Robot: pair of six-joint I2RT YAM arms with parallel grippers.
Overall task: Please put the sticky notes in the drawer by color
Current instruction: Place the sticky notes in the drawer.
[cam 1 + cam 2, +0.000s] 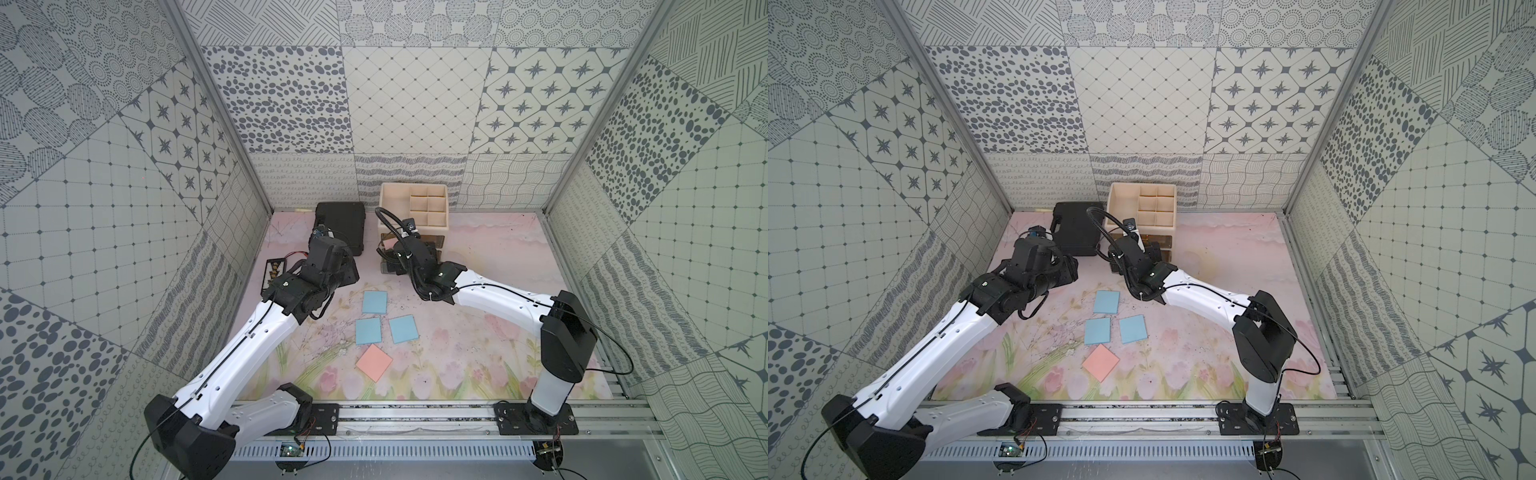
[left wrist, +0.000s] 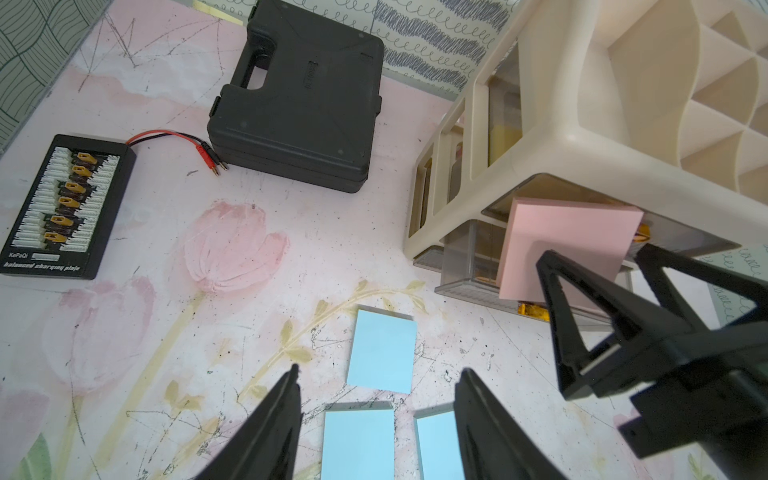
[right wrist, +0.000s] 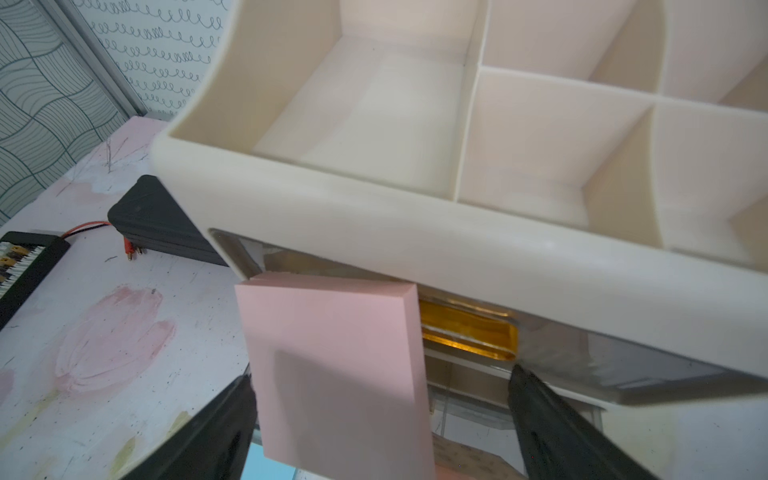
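1. The right tool point(image 3: 382, 372) stands at the front of the cabinet point(image 3: 415, 232) with its jaws spread wide. A pink pad point(image 3: 332, 374) sits tilted between them, close against one finger point(image 3: 224, 428) and well clear of the other, so nothing is clamped.
2. The pad's upper edge lies just under the cabinet's cream rim, beside the gold handle point(image 3: 465, 332) of the top drawer. Smoky drawers stick out lower down, and which one lies beneath the pad cannot be told.
3. The left tool point(image 2: 380, 370) hovers open and empty above the bench point(image 1: 478, 353). It is over three blue pads point(image 1: 374, 302), which lie flat: one nearer the cabinet, two side by side in front of it.
4. A second pink pad point(image 1: 374, 362) lies flat and corner-on, just beside the two blue pads, toward the arms' bases.
5. The cabinet stands against the back wall, its divided tray top bare. A black case point(image 1: 340, 226) lies near it on the left arm's side. A charging board point(image 2: 62, 203) with red and black leads rests close to the case.
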